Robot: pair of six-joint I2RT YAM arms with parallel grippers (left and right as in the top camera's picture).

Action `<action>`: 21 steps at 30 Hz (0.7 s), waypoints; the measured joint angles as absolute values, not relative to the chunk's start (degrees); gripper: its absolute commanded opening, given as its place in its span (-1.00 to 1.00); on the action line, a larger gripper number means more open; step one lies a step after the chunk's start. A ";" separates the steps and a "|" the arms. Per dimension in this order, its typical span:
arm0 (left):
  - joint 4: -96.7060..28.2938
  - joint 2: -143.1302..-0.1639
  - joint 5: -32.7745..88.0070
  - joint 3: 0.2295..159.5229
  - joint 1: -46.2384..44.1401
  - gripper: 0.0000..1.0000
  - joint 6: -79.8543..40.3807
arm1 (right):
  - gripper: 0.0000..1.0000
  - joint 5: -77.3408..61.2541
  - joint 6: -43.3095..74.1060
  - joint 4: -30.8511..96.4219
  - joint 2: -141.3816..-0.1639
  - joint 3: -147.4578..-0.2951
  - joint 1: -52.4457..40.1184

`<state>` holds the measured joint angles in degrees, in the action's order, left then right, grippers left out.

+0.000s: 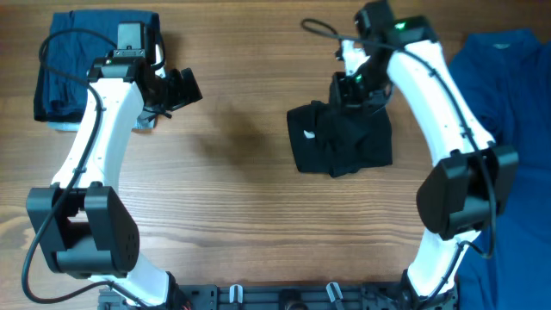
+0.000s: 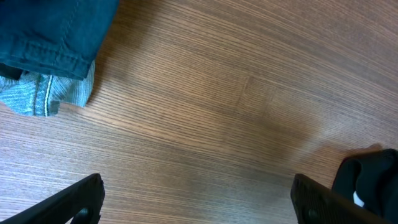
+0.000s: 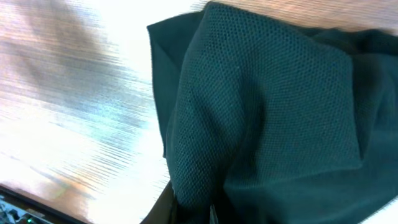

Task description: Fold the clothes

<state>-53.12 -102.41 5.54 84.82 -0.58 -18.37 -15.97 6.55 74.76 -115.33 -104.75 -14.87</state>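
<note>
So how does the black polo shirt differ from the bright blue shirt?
The black polo shirt is folded into a compact bundle; the bright blue shirt lies spread out. The black one sits mid-table, the blue one runs off the right edge. The black one shows a white logo, the blue none. Both lie on the wooden table.

Navy garment (image 2: 56, 28) top left, fingers (image 2: 81, 196) wide apart.

Your left arm (image 1: 95, 146) and right arm (image 1: 439, 95) wear white shells between bulky black joints. Thin black cables (image 1: 318, 28) loop off each. Your left gripper (image 1: 179, 90) is black; a green light (image 1: 400, 26) glows on the right arm.
</note>
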 measured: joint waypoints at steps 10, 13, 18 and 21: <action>-53.10 -102.41 5.43 84.82 -0.58 0.95 -18.37 | -0.21 -15.18 12.45 57.06 -115.50 -91.33 -20.49; -53.10 -102.41 5.43 84.82 -0.58 0.94 -18.37 | -0.09 -16.14 13.47 55.09 -115.50 -91.20 -20.60; -51.57 -102.41 5.45 84.82 -0.58 -0.32 -18.33 | -0.02 -30.63 10.31 55.79 -115.50 -93.49 -19.55; -49.01 -102.41 7.55 84.82 -0.60 -0.92 -18.57 | -0.80 -33.87 8.56 61.21 -114.87 -96.73 -15.62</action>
